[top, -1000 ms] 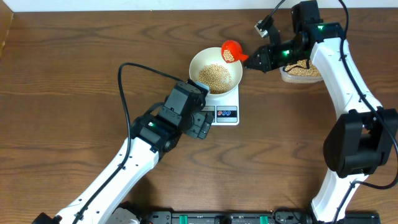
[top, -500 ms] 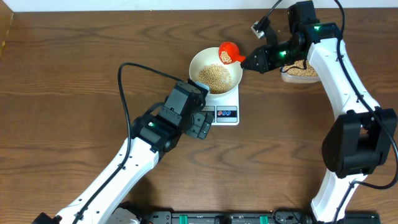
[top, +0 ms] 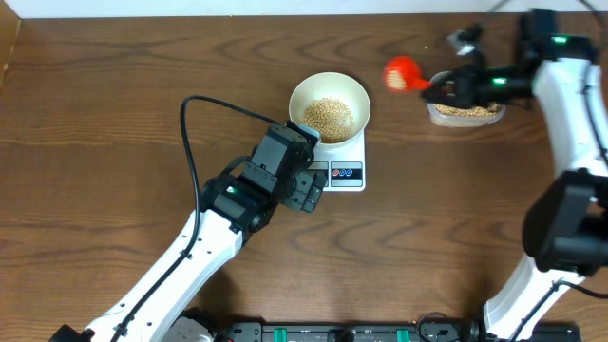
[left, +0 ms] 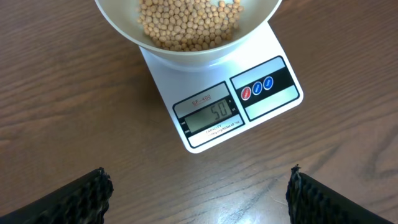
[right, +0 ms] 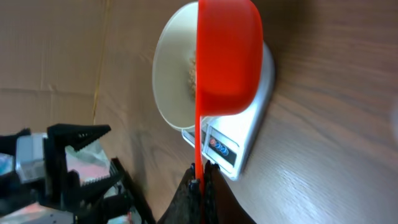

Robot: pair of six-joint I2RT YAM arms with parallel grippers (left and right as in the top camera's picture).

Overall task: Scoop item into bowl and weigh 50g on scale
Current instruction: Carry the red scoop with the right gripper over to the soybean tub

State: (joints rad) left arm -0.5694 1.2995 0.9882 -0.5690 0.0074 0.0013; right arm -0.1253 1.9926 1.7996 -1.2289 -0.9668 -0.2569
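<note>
The white bowl [top: 329, 106] holds tan beans [top: 329, 116] and sits on the white scale [top: 345, 164]. In the left wrist view the bowl [left: 186, 53] is at the top and the scale's display [left: 209, 116] reads 50. My left gripper [top: 306, 187] is open and empty just in front of the scale; its fingertips [left: 84, 196] frame bare table. My right gripper [top: 439, 89] is shut on the handle of a red scoop [top: 402, 73], held in the air between the bowl and the clear tub [top: 465, 110] of beans. The scoop [right: 227, 56] shows edge-on in the right wrist view.
The scale's three round buttons [left: 257, 88] sit beside the display. The clear tub stands at the back right under my right arm. A black cable [top: 195, 133] loops over the table left of the bowl. The table's far edge runs along the top.
My right gripper has carried the red scoop from over the bowl's rim to the right, toward the tub. The left arm has not moved.
</note>
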